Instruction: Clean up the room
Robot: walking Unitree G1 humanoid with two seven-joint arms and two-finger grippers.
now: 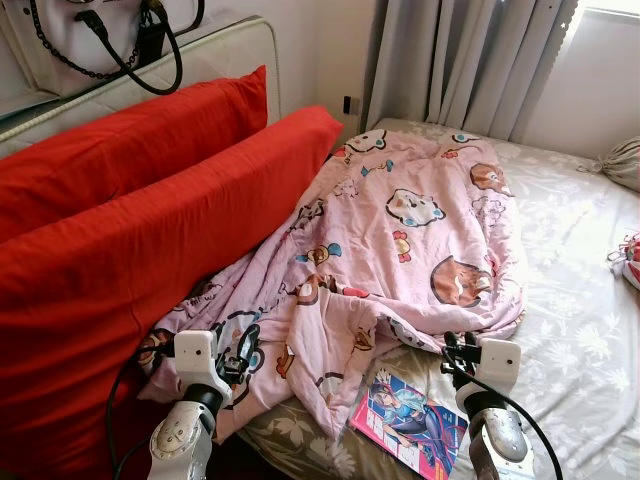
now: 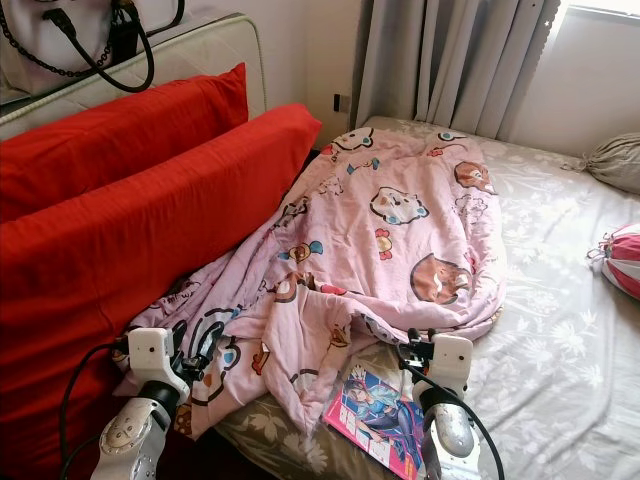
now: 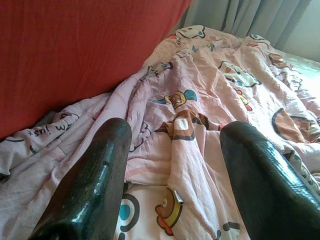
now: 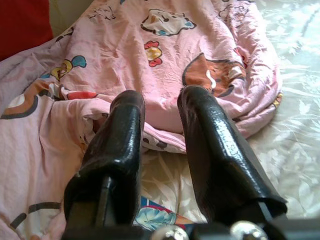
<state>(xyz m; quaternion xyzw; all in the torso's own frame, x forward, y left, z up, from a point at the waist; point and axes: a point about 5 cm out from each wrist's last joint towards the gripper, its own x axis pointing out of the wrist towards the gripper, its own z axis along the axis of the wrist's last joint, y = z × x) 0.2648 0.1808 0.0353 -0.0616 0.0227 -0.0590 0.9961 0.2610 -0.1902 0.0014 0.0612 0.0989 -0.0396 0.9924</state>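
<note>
Spreading across the room, a wide bed [image 1: 580, 300] in a pale floral-print sheet carries everything else in view. Two large red fabric pillows [image 1: 150, 230], smooth and plump, lean in a row against the padded cream headboard [image 1: 250, 45] along the robot's left. A crumpled pink cotton blanket printed with cartoon animals [image 1: 410, 230] lies in soft folds from the grey pleated curtains [image 1: 460, 60] down to the near edge, its left side bunched against the pillows. A white handbag with black straps and a chain [image 1: 90, 40] sits on top of the headboard. A flat, glossy comic book with a colourful illustrated cover [image 1: 410, 422] lies on the sheet at the near edge, one corner tucked under the blanket's hem. The left gripper [image 3: 172, 165] hovers low over the rumpled blanket beside the pillows, its two shiny black fingers [image 3: 95, 180] spread wide and holding nothing. The right gripper [image 4: 162, 125] hangs just above the blanket's hem and the comic book, fingers parted by a narrow gap and empty.
</note>
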